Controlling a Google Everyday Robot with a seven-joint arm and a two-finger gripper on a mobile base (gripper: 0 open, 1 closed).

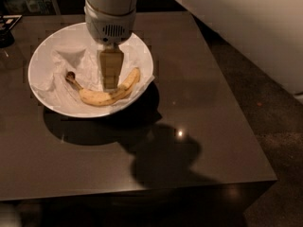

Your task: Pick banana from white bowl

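**Trainee:** Read the view for me, left to right.

**Operator:** (a) Left of centre, the white bowl (40,91) sits on the dark table (203,126), lined with crumpled paper towel (75,63). (b) The banana (102,97) lies in the near half of the bowl, on the towel. Its dark stem tip (70,75) points left and its curve rises toward the right rim. (c) The gripper (110,84) hangs down at a slant from the wrist housing (110,22) and is over the banana's middle. I cannot say how its tip stands to the fruit, or whether they touch. I also cannot tell from here whether the gripper is spread or closed. (d) To the right, the arm's shadow (161,160) falls across the tabletop.

**Trainee:** So which step are we on?

**Operator:** I judge it to be the final approach, with the grasp not yet made. The banana is resting in the bowl, not lifted.

**Trainee:** How would you do it well?

**Operator:** I would take the banana across its thick middle, with the jaws set across the fruit rather than along it. I would go down slowly, because the bowl wall slopes under the fruit and the towel could bunch up and get caught. I would close gently, since ripe fruit bruises and a curved skin can roll out sideways. Then I would lift straight up and watch that the bowl stays on the table.
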